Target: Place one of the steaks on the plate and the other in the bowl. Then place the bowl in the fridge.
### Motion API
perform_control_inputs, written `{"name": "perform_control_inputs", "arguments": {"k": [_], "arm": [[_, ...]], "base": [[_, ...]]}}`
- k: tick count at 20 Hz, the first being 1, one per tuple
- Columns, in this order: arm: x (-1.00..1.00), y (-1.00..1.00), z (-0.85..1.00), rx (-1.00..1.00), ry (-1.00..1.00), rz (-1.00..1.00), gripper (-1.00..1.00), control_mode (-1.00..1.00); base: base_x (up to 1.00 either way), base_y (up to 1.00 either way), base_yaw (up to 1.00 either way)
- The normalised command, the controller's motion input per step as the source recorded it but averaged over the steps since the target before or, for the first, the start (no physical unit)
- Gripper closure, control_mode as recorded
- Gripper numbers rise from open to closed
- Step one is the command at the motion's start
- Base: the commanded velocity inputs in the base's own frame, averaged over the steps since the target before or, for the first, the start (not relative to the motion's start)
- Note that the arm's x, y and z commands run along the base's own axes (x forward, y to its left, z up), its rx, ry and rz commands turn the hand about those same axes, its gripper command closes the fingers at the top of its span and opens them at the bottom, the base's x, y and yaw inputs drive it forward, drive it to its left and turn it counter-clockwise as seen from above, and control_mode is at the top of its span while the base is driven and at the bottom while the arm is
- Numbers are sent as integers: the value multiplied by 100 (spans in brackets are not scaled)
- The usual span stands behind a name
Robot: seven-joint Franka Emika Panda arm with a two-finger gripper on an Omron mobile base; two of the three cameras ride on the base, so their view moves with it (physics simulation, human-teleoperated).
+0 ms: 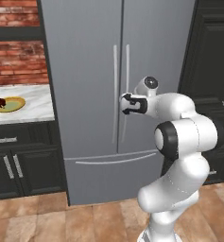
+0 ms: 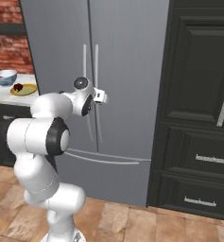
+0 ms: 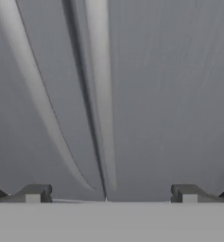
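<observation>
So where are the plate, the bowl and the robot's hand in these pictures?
plate point(image 1: 15, 107): left base view, bare yellow surface right of the meat.
bowl point(image 2: 4, 78): right base view, pale outer wall.
hand point(image 3: 111, 194): hand view, midway between the fingertips, at the fridge doors.

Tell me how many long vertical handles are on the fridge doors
2: the left door handle and the right door handle, side by side at the seam where the closed fridge doors meet.
</observation>
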Motion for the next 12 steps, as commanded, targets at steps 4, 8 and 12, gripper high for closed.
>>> {"name": "perform_control_inputs", "arguments": {"k": [4,8,12], "arm": [[58,0,-33,0,0,0,-100,-100],[54,0,-27,0,0,0,-100,-100],[53,0,-24,0,0,0,-100,-100]], "base": [[0,0,0],[0,0,0],[0,0,0]]}}
